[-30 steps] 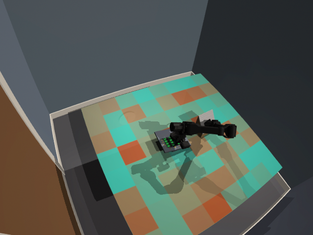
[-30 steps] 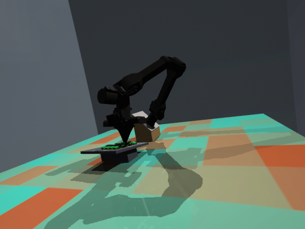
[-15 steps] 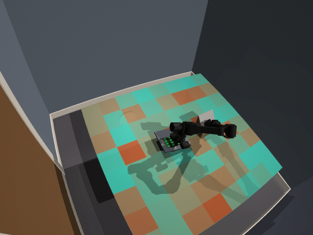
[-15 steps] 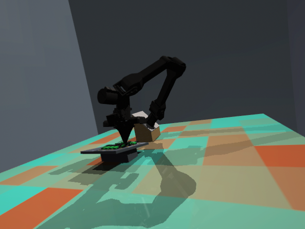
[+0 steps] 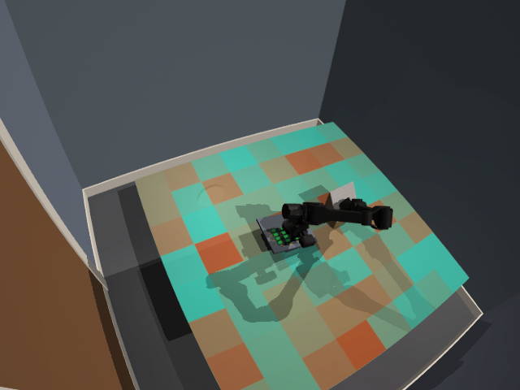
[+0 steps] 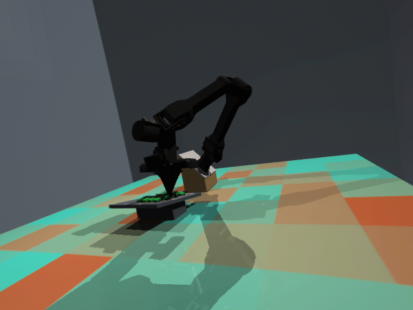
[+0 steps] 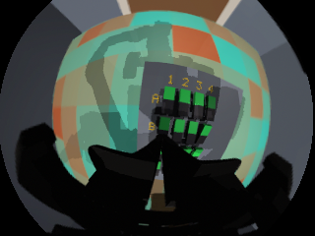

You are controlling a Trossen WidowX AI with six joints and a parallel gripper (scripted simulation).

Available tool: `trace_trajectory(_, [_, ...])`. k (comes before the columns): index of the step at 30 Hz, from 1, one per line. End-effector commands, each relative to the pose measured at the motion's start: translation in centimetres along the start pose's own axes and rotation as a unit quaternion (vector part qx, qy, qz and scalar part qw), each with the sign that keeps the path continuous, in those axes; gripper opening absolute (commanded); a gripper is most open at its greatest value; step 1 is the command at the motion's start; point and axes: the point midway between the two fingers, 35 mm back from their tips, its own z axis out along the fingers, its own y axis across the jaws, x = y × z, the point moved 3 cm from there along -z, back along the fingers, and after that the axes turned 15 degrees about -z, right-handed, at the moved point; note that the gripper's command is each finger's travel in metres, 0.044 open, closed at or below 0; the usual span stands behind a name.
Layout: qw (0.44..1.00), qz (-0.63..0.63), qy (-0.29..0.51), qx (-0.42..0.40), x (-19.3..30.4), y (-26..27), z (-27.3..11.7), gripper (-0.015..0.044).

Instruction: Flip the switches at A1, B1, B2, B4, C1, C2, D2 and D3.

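The dark grey panel point(image 5: 268, 220) point(image 6: 124, 205) point(image 7: 154, 74) carries rows of black switches with green parts. In the wrist view, switches A1 point(image 7: 169, 93), A2 point(image 7: 185, 95) and A3 point(image 7: 199, 98) show bright green far halves. A4 point(image 7: 212, 102) and B1 point(image 7: 164, 123) look darker green; B2 point(image 7: 179, 126), B3 point(image 7: 193, 128) and B4 point(image 7: 206, 130) are bright. Which ends are raised is hard to tell. My gripper point(image 6: 170, 194) point(image 7: 162, 137) is shut and empty, pointing down, its tips at the switches just nearer the arm than B1; contact cannot be told. Fingers hide most of rows C and D.
A wooden block with a pale sloping top point(image 5: 343, 193) point(image 6: 195, 180) stands beside the arm's base, behind the panel in the exterior view. The panel sits on a dark pedestal point(image 6: 156, 213) above the checkered table top point(image 5: 218, 252). Arm shadows fall across the table.
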Motion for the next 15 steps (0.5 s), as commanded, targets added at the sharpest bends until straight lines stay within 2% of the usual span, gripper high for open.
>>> trace_trajectory(1, [1.0, 0.003, 0.0, -0.002, 0.08, -0.03, 0.14, 0.0])
trace_trajectory(15, [1.0, 0.003, 0.0, -0.002, 0.08, -0.02, 0.33, 0.0])
